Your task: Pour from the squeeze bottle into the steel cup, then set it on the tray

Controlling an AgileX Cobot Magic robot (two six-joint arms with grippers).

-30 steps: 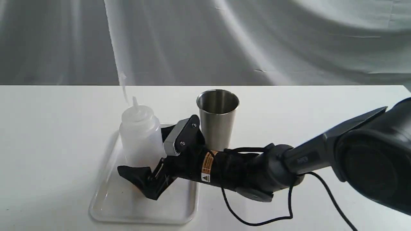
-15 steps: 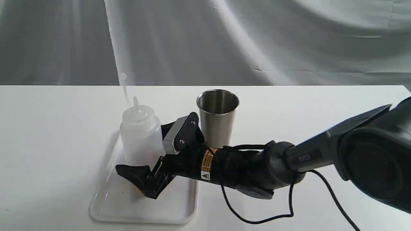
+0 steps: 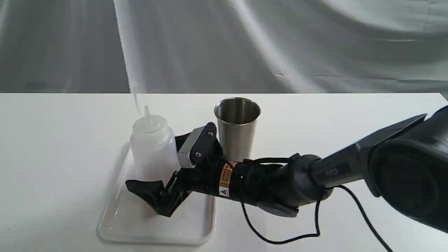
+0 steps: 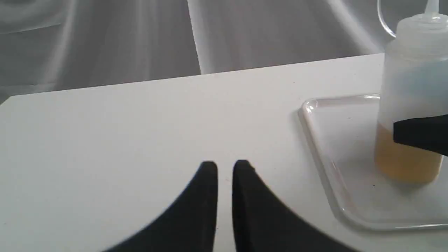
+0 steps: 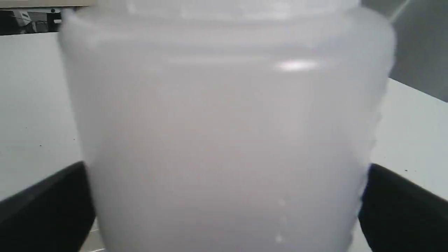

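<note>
The squeeze bottle (image 3: 153, 147) stands upright on the tray (image 3: 196, 231), with amber liquid low in the squeeze bottle (image 4: 407, 157). My right gripper (image 3: 154, 162) is open, one black finger on each side of the bottle's lower body, close to its walls. The bottle (image 5: 224, 133) fills the right wrist view between the two fingers (image 5: 45, 206). The steel cup (image 3: 237, 129) stands upright on the table just behind my right wrist. My left gripper (image 4: 225, 166) hovers well above bare table to the left of the tray (image 4: 315, 140), shut and empty.
A black cable (image 3: 315, 227) loops from my right arm onto the table in front. White table (image 3: 52, 157) stretches to the left of the tray and a grey cloth backdrop (image 3: 245, 45) hangs behind.
My right wrist rose slightly and its near finger edged a little left. The bottle stayed upright on the tray and its cap strap swayed.
</note>
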